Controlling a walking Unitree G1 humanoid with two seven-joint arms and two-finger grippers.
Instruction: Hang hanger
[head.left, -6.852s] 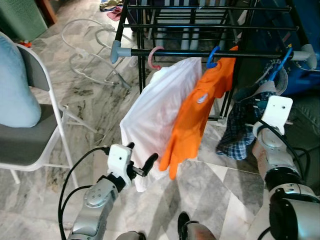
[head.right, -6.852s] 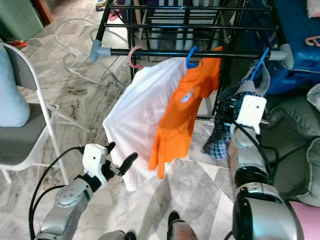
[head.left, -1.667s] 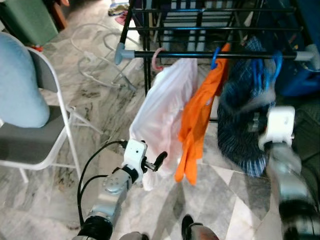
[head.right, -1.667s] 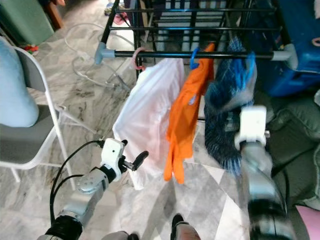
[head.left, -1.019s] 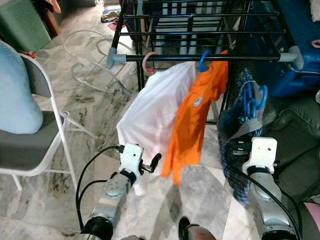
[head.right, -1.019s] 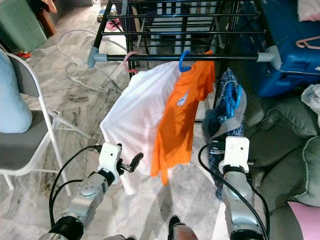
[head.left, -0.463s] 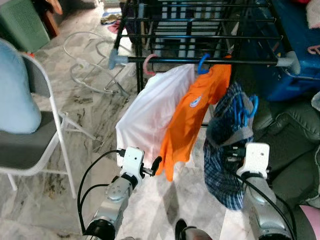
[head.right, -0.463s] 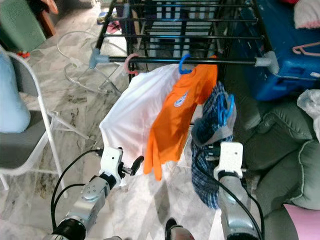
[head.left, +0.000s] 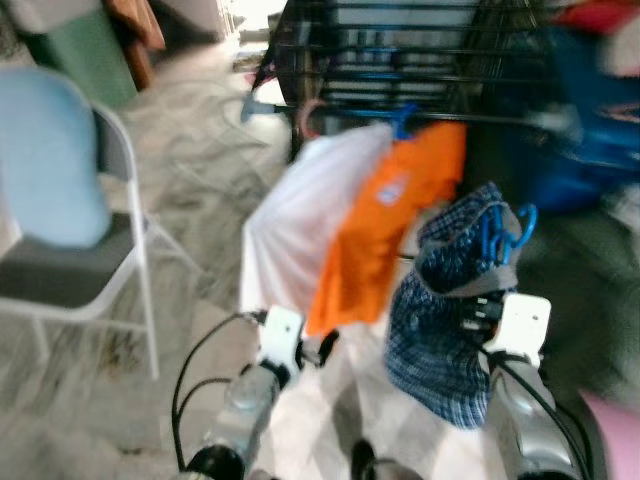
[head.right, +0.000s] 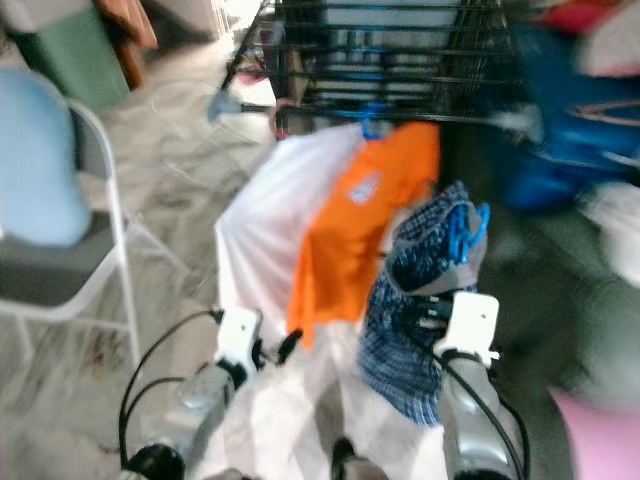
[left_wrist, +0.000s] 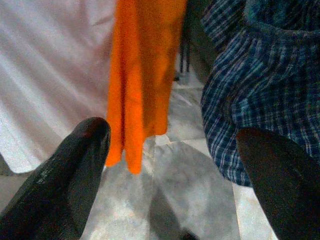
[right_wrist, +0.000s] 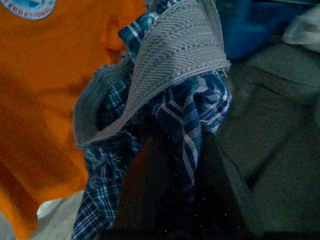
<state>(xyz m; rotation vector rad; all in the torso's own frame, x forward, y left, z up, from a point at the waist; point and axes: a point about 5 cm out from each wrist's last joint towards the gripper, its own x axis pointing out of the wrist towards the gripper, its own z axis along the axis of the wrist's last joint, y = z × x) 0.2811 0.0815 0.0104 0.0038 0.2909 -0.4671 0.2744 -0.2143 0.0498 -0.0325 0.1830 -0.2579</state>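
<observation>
The blue hanger (head.left: 505, 228) carries a blue plaid garment (head.left: 445, 310) with a grey ribbed band. It sits in front of my right side, below the level of the rack's rail and off it, just beside the orange shirt (head.left: 385, 235). My right gripper (head.left: 478, 308) is clenched on the plaid garment at its gathered upper part, directly under the hanger. In my right wrist view the cloth (right_wrist: 170, 130) is bunched between my two black fingers, with the grey band (right_wrist: 165, 65) folded over above them.

The orange shirt hangs from the black rail (head.left: 430, 112) of the drying rack (head.left: 400, 40) on a second blue hook. A white garment (head.left: 300, 220) hangs next to it, toward my left, on a pink hook (head.left: 308, 118).

My left gripper (head.left: 318, 348) is raised low in front of the white garment and grasps nothing. In my left wrist view its fingers (left_wrist: 80, 165) stand wide apart, with the hem of the orange shirt (left_wrist: 142, 75) and the plaid cloth (left_wrist: 260, 95) visible between them above the marble floor (left_wrist: 170, 195).

A white-framed chair (head.left: 95, 260) with a pale blue cushion (head.left: 45, 155) stands well to my left. Both head views are motion-blurred.
</observation>
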